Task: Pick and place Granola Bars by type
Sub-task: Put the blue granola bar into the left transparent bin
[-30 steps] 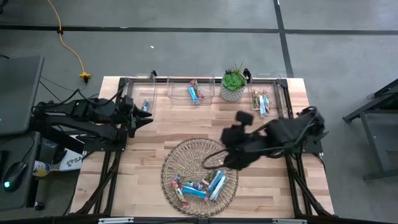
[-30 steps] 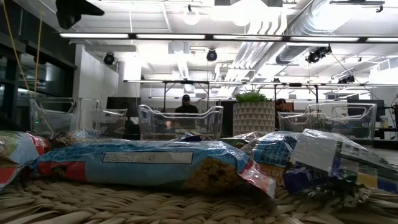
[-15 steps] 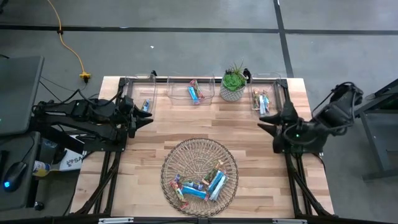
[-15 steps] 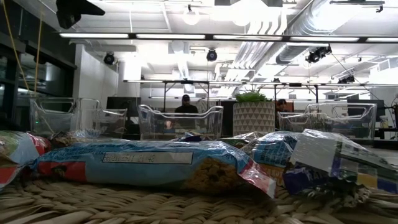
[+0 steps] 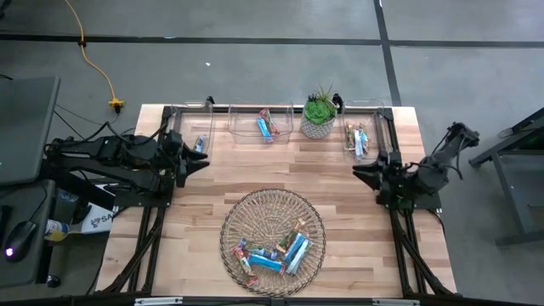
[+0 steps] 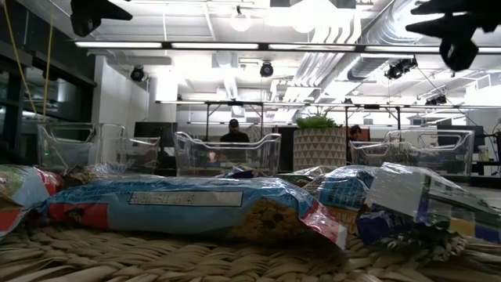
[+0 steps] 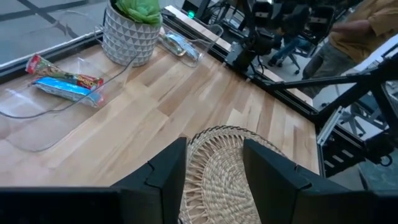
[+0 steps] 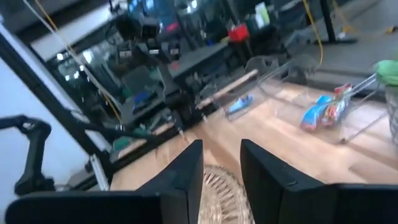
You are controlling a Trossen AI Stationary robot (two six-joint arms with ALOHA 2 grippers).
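Note:
Several granola bars (image 5: 276, 253) lie in the round woven basket (image 5: 234, 223) near the table's front edge; in the low view a blue bar (image 6: 180, 205) lies flat on the weave. More bars rest in the clear bins along the far edge: one blue bar (image 5: 200, 144) in the left bin, a few (image 5: 267, 127) in the middle bin, a few (image 5: 357, 140) in the right bin. My left gripper (image 5: 202, 161) hovers open by the left bin. My right gripper (image 5: 359, 173) hovers open at the right, short of the right bin. Both hold nothing.
A green potted plant (image 5: 319, 115) stands between the middle and right bins. Bare wood lies between the bins and the basket. In the left wrist view my open fingers frame the basket rim (image 7: 214, 140). People sit in the room beyond the table.
My right arm has drawn back from over the basket's far right rim toward the table's right edge and come down, then folded its elbow out past the edge. It now shows at the top right of the low view. The bars and the left arm have kept still.

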